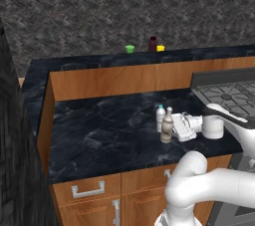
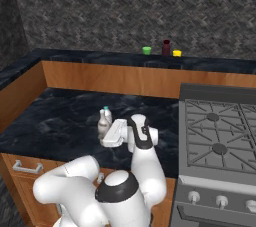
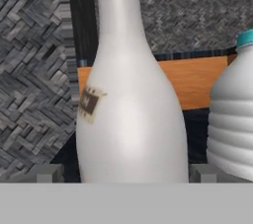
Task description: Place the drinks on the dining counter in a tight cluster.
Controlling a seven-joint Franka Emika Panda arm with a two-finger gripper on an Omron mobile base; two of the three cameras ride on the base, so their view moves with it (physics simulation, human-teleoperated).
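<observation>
On the lower black counter by the stove stand two drinks: a slim tan bottle [image 1: 167, 126] [image 2: 103, 123] with a white neck, and just behind it a short clear bottle [image 1: 160, 116] [image 2: 107, 114] with a light-blue cap. My gripper [image 1: 174, 128] [image 2: 111, 133] is level with the tan bottle and open. In the hand view the tan bottle [image 3: 128, 99] stands between the fingertips [image 3: 48, 172], with the clear bottle [image 3: 234, 114] to its right. The dark maroon bottle [image 1: 153, 44] [image 2: 166, 47] stands on the dining counter [image 1: 74, 63] [image 2: 100, 58] at the back.
A green cup [image 1: 130, 49] [image 2: 146, 50] and a yellow thing [image 1: 160, 48] [image 2: 176, 53] flank the maroon bottle. A wood-panelled riser [image 1: 119, 81] separates the two tops. The stove [image 1: 229, 95] [image 2: 220, 136] lies to the right of the bottles. A dark patterned wall runs behind.
</observation>
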